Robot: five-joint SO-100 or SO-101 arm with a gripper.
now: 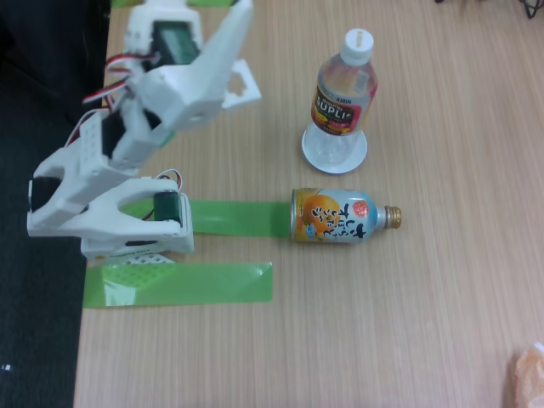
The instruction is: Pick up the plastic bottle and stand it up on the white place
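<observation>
- While we look across the fixed view from left to right, we first meet our white arm (127, 161), folded up at the left edge of the wooden table (425, 323).
- Our gripper (244, 72) sits near the top, well apart from both bottles. It has nothing in it — but we cannot tell how wide it is open, because its white parts blur together.
- Two green strips (183, 283) lie flat on the table by the arm's base.
- Next comes the orange-and-blue bottle-can (336, 216), lying on its side with its gold cap pointing right. It is not ours to move.
- Just above it is the plastic bottle (343, 98). It stands up with its white cap on top, and its bottom rests on the white place (334, 153).
- So we think the job looks done — the bottle is already up and on the round white spot.
- The step in hand seems to be the last one: the arm is tucked back but still moving.
- As we move on, we think we only need to stay clear, so we do not bump the bottle over.
</observation>
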